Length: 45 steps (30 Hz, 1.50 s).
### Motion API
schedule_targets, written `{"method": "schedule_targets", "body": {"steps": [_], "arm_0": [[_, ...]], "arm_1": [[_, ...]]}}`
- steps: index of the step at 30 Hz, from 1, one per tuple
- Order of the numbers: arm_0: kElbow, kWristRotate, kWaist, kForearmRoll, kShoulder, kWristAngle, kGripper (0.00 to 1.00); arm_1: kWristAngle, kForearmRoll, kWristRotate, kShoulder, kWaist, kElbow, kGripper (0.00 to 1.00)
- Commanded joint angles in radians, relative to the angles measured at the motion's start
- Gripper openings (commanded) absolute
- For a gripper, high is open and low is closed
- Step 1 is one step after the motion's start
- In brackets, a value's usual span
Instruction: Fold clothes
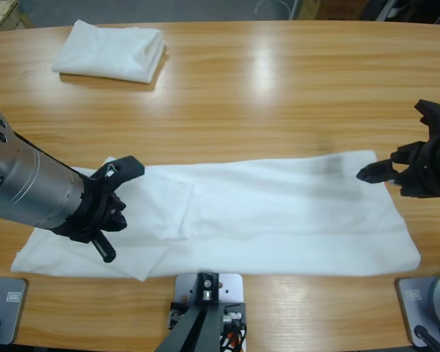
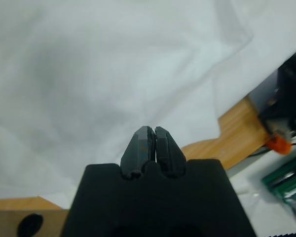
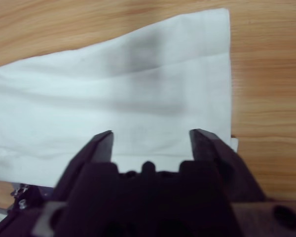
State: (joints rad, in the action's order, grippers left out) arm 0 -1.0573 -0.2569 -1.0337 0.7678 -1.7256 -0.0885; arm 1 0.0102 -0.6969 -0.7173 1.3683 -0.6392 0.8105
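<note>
A long wooden table (image 1: 279, 81) fills the high view. Stretched across it, along its near edge, lies a white T-shirt (image 1: 279, 220), already folded lengthwise into a long flat band, with one end reaching out toward the table's near corner. Well beyond that band, near the table's far edge, sits a second white shirt (image 1: 111, 50), folded down to a compact rectangular pad, which looks like finished work.

Over one end of the band hangs the left arm (image 1: 26, 187), its silver forearm ending in the left gripper (image 2: 152, 138). The left wrist view shows its two black jaws pressed together with nothing between them and the white cloth spread out beneath. At the band's other end, the right gripper (image 3: 152, 140) is poised just above the short edge of the cloth. Its jaws stand wide apart and empty, and neither is seen to touch the fabric.

As a judgement, the task stands partway: one garment appears done, and the band has had its lengthwise folds but still needs to be doubled end over end to match the finished pad. Neither gripper has hold of the cloth yet, so a grasp at one end seems the step now in hand.
</note>
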Motion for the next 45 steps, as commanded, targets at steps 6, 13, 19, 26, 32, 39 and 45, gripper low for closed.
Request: {"method": "schedule_targets", "body": {"steps": [6, 13, 19, 26, 32, 39, 45], "arm_0": [[0.045, 0.058, -0.011, -0.117, -0.237, 0.02, 0.0], [0.053, 0.064, 0.127, -0.119, -0.284, 0.061, 0.0], [-0.005, 0.172, 0.276, -0.087, -0.295, 0.1, 0.0], [-0.011, 0.166, 0.376, -0.084, -0.283, 0.092, 0.0], [-0.011, 0.156, 0.402, -0.085, -0.265, 0.04, 0.0], [-0.074, 0.127, 0.397, -0.085, -0.164, -0.074, 0.991], [-0.132, 0.124, 0.397, -0.028, -0.126, -0.075, 0.991]], "arm_1": [[-0.01, 0.023, -0.005, 0.041, -0.011, -0.026, 0.797], [-0.01, 0.022, -0.001, 0.04, -0.011, -0.026, 0.793], [-0.017, 0.023, 0.0, 0.053, -0.011, -0.024, 0.795], [-0.057, 0.068, -0.122, 0.122, -0.011, -0.06, 0.803], [-0.119, 0.307, -0.371, 0.03, -0.011, -0.299, 0.792], [-0.113, 0.329, -0.542, -0.079, -0.018, -0.349, 0.789], [-0.113, 0.346, -0.674, -0.074, -0.081, -0.38, 0.78]]}}
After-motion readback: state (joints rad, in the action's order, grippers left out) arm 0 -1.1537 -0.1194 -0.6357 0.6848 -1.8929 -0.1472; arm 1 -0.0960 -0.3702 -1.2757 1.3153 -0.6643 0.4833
